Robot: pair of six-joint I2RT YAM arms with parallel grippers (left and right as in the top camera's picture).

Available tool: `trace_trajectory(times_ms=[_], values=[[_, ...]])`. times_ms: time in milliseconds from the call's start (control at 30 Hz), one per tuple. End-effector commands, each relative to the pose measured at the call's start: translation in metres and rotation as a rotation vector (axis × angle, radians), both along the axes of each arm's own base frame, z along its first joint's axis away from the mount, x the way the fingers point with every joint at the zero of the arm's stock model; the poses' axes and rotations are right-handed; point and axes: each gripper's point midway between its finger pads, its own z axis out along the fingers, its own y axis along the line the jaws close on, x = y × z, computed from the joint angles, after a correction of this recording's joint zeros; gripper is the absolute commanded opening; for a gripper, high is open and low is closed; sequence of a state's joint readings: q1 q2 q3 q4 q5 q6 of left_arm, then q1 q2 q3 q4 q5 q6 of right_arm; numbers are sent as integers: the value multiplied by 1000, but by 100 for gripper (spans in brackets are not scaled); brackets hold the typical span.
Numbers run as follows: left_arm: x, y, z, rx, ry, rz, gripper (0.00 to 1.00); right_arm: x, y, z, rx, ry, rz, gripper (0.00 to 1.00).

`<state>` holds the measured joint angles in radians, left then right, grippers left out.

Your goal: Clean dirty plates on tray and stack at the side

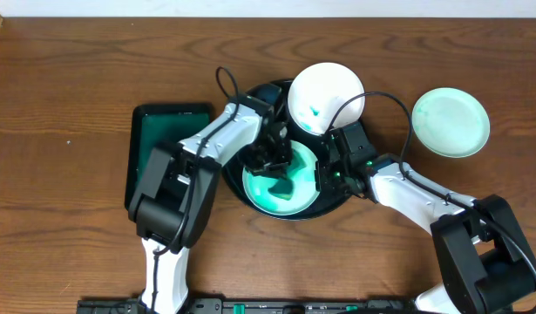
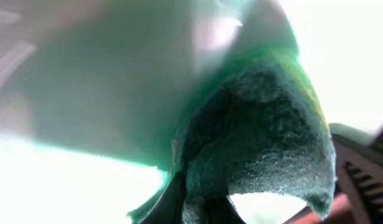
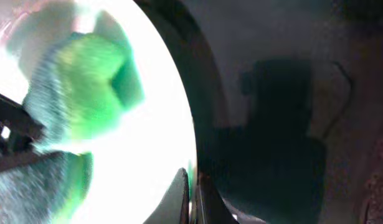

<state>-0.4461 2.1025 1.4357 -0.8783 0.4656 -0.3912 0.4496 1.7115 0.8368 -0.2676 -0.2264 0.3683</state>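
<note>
Scrubbing looks to be the step in hand: the left gripper (image 1: 272, 159), clamped on a green sponge (image 2: 260, 137), sits directly over the smeared plate (image 1: 281, 190) in the black tray (image 1: 240, 199). On that plate's right rim the right gripper (image 1: 325, 171) pinches, fingers nearly together. Beyond, a white plate (image 1: 324, 94) overlaps the tray's far rim. A third plate (image 1: 451, 122) lies well apart, rightward.

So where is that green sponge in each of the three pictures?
Overhead: the green sponge is the dark green patch at the centre, on the mint plate in the black tray, just below the left gripper.
Left wrist: seen close up, filling the centre and right.
Right wrist: a blurred bright green lump, upper left.
Shared landmark: the mint plate beneath it, glaring white in both wrist views.
</note>
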Motion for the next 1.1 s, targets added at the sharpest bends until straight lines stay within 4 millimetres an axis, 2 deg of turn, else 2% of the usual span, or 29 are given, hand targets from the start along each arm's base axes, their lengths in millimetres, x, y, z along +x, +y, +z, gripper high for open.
trace_trajectory(times_ms=[0,67,167,300,367,433,600,800,867,933,1033,1067], values=[[6,136,-53,614,-46,10,7,0,-9,-7,-44,4,-8,1],[14,157,-48,727,-91,14,7,0,-10,-7,-44,4,-11,1],[23,174,-41,840,-144,24,7,1,-11,-7,-43,4,-14,1],[31,190,-32,946,-200,28,7,1,-11,-7,-44,5,-14,1],[32,190,-33,944,-204,37,7,1,-11,-7,-44,5,-14,1],[28,178,-39,873,-177,2,7,1,-11,-7,-43,4,-14,1],[16,128,-54,643,-124,-83,7,1,-11,-7,-44,5,-14,1],[-1,75,-58,470,-94,-137,7,1,-11,-7,-43,4,-14,1],[-5,66,-58,453,-92,-154,7,2,-10,-8,-43,4,-14,15],[-8,61,-59,449,-94,-166,7,2,-10,-11,-44,7,-12,23],[-11,57,-58,446,-92,-175,7,1,-6,-20,-28,27,-2,26],[-13,54,-58,433,-85,-177,7,0,0,-24,0,43,4,22]])
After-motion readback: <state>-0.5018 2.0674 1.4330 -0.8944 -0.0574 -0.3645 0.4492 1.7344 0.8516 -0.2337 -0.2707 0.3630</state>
